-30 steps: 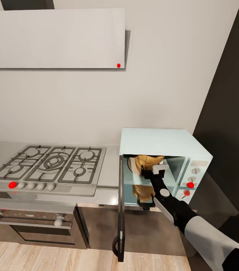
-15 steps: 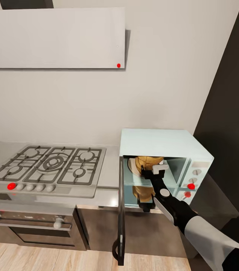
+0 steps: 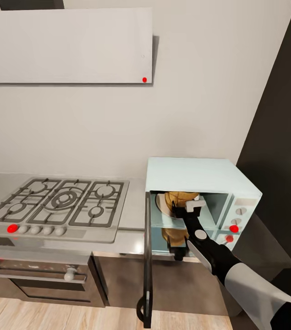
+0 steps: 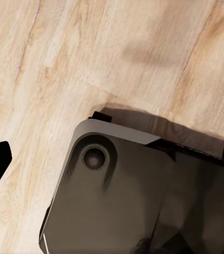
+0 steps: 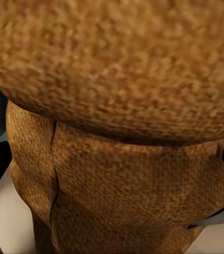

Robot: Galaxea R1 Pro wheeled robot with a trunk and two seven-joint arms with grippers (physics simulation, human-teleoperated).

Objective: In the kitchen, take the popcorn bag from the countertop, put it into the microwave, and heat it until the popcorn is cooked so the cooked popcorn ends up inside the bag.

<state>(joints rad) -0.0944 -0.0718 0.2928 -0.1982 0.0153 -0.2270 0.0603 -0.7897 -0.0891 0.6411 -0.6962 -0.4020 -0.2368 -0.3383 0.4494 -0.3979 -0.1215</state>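
**Bag going into microwave**

Right gripper (image 3: 187,211) open around popcorn bag (image 3: 178,201) inside open microwave (image 3: 195,176), door (image 3: 147,256) swung out. Left to do: withdraw arm, shut door, start heat. Left gripper: can't tell.

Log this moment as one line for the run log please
phase: loading | right gripper: open around popcorn bag in microwave cavity | door: open | left gripper: cannot tell, over floor
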